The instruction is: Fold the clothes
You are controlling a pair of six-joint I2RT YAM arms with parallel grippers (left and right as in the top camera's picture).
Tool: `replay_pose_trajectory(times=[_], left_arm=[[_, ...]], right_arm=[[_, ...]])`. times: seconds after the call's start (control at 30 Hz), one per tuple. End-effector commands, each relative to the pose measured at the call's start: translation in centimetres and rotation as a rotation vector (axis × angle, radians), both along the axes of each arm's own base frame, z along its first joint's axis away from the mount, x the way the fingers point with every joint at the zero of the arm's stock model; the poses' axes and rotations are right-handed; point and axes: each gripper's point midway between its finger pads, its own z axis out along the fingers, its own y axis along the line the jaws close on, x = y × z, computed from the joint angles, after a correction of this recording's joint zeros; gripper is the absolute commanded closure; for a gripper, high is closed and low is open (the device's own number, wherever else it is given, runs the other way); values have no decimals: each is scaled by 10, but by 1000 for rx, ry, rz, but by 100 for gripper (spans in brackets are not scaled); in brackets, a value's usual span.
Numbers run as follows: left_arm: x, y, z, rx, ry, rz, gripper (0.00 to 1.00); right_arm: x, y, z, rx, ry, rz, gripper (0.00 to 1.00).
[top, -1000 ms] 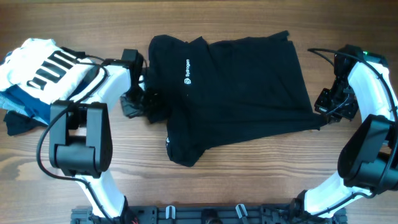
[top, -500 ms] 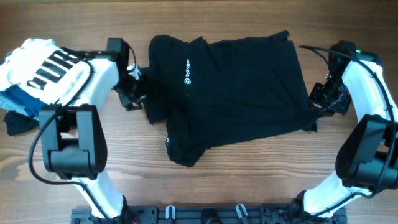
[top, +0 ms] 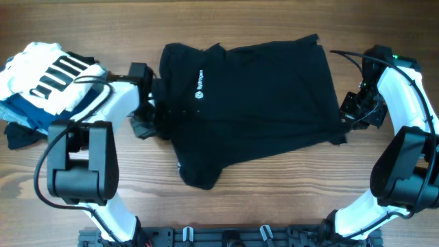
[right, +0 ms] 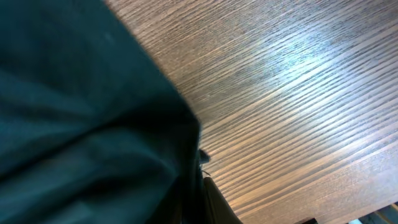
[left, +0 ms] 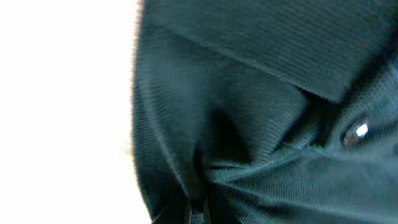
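Note:
The black collared shirt (top: 260,96) lies spread across the middle of the wooden table, its white chest logo (top: 199,75) facing up. My left gripper (top: 156,118) sits at the shirt's left edge, shut on a bunch of the fabric. In the left wrist view the shirt (left: 261,124) fills most of the frame, with the collar flap and a button (left: 357,132) showing, and cloth is pinched in the left gripper (left: 196,213). My right gripper (top: 345,125) is at the shirt's lower right corner. The right wrist view shows the right gripper (right: 202,186) shut on the shirt's (right: 74,124) edge.
A pile of other garments sits at the far left: a white one with black stripes (top: 55,77) on top of blue folded ones (top: 27,113), with a dark piece (top: 20,136) beside them. Bare wood (right: 298,93) lies right of the shirt. A mounting rail (top: 226,237) runs along the front edge.
My left gripper let go, swung up and left, then came back and shut on the shirt's left edge; the shirt's left part shifted slightly left. The right gripper drew its corner a little inward.

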Motion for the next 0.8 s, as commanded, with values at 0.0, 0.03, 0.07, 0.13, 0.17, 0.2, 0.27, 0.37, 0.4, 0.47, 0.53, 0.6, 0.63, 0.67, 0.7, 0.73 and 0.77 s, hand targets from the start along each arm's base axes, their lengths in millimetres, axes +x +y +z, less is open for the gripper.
replay_pose_trajectory(times=[0.0,0.03,0.07,0.13,0.17,0.2,0.27,0.37,0.4,0.47,0.53,0.6,0.63,0.67,0.7,0.73,0.77], left_arm=[[14,95,14,367,-41,83,96],[20,106,19,389,-60,106,96],[26,112,21,389,-83,127,95],[31,115,22,389,-101,136,93],[32,115,22,388,-103,133,91],[30,112,22,380,-97,130,78],[23,107,23,351,-67,111,56],[12,97,54,296,-32,106,50],[12,89,66,254,-50,112,50],[3,72,90,159,-81,121,48],[-13,69,104,147,-66,121,46],[-32,64,98,123,-24,119,47],[-40,59,90,97,-7,120,47],[-45,57,82,90,-1,121,47],[-51,56,73,86,5,121,47],[-59,53,63,73,14,122,47],[-69,48,51,50,25,125,48]], right_arm=[[2,1,1,5,-10,12,90],[2,1,1,5,-10,12,90],[2,1,1,5,-10,12,90],[2,1,1,5,-10,12,90],[2,1,1,5,-10,12,90],[2,1,1,5,-10,12,90],[1,1,1,6,-9,12,89],[-1,32,1,195,-12,67,89],[-4,44,0,264,-8,60,89],[-19,61,-5,345,16,41,89],[-38,81,-17,431,-25,27,89],[-56,92,-26,449,-70,-26,86],[-63,94,-28,445,-92,-33,86],[-70,95,-28,438,-113,-46,85],[-75,96,-26,435,-132,-41,84],[-78,97,-24,431,-148,-36,81],[-82,98,-23,428,-164,-32,77]])
